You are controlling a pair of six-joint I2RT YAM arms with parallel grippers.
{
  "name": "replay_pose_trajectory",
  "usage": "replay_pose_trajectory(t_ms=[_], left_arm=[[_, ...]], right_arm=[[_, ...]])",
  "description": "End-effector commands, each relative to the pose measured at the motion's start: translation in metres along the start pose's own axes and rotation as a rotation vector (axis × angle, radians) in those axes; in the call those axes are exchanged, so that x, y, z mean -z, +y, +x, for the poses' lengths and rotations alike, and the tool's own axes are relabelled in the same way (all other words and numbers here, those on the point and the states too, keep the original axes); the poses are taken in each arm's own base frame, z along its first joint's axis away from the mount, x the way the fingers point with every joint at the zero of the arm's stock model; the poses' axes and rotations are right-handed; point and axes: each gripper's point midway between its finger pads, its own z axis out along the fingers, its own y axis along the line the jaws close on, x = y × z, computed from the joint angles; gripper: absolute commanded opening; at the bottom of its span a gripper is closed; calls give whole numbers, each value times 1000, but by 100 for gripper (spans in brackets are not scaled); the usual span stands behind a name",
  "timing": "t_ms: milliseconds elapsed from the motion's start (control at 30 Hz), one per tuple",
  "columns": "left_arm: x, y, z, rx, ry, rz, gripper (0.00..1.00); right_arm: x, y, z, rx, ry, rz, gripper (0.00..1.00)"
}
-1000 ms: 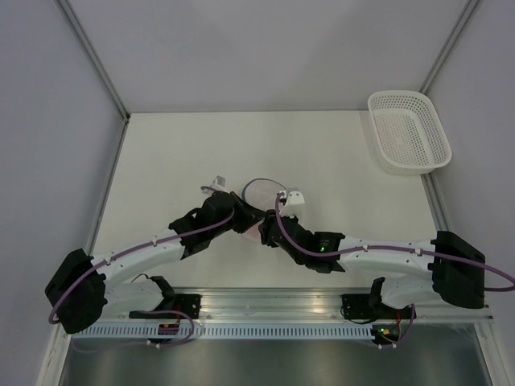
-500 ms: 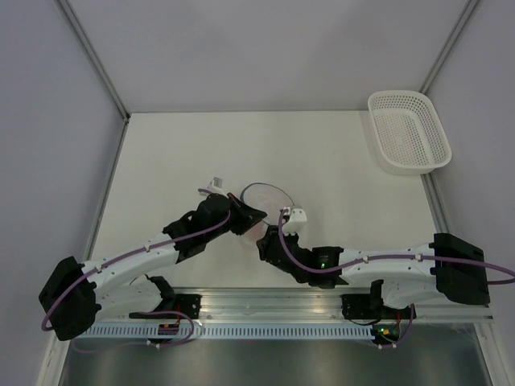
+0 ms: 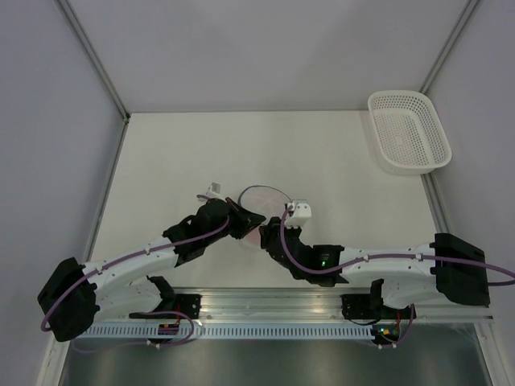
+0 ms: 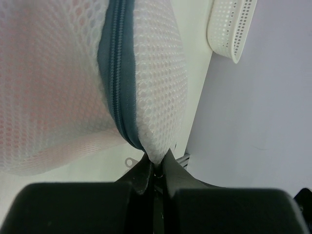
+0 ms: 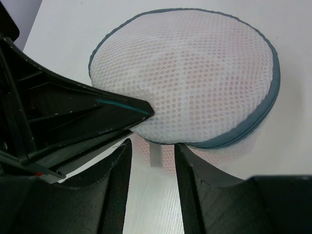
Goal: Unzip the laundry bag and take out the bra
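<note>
Mesh laundry bag (image 5: 187,73), edge pinched in left jaws, sits just before open right jaws

We saw the laundry bag (image 3: 261,203) lying on the table (image 3: 193,145), roughly midway front to back and about midway across. The bra (image 5: 195,78) lay inside the bag. The left gripper (image 3: 246,219) met the bag from the left, clamped on its edge; the right gripper (image 3: 269,232) sat just in front, a small tab (image 5: 155,155) between its parted fingers. The basket (image 3: 408,133) stood well apart, at the table's far right corner
</note>
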Motion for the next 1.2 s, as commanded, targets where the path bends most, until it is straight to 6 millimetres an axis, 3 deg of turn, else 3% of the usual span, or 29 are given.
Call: replay_pose_trajectory(t_ms=[0, 200, 233, 333, 367, 700, 833, 933, 967, 1000, 1033, 1067, 1100, 1167], left_arm=[[2, 15, 11, 85, 16, -70, 2], [1, 11, 24, 55, 63, -62, 2], [0, 14, 28, 49, 70, -69, 2], [-1, 22, 30, 49, 75, -85, 2], [0, 26, 30, 49, 74, -91, 2], [9, 42, 18, 56, 9, -90, 2], [8, 51, 20, 72, 15, -110, 2], [7, 52, 22, 78, 20, -111, 2], [6, 52, 22, 80, 21, -110, 2], [6, 50, 22, 81, 22, -104, 2], [6, 49, 22, 83, 22, -102, 2], [6, 48, 22, 85, 20, -101, 2], [6, 46, 21, 87, 20, -96, 2], [6, 42, 21, 91, 18, -87, 2]], right_arm=[[-10, -1, -43, -68, -122, 36, 46], [-16, -15, -48, -70, -147, 70, 36], [-16, -15, -49, -73, -149, 66, 24], [-15, -19, -54, -53, -153, 79, 2], [-13, -20, -56, -50, -153, 84, 0], [13, -80, -51, 71, -98, 257, 1], [21, -95, -48, 81, -86, 282, 0], [22, -78, -35, 84, -13, 157, 0], [24, -68, -31, 73, 16, 94, 5], [26, -50, -24, 58, 66, -8, 21], [28, -44, -14, 58, 102, -59, 32], [32, -31, -16, 28, 108, -124, 39], [38, -23, 1, 25, 179, -198, 45], [46, -9, 6, -13, 211, -288, 48]])
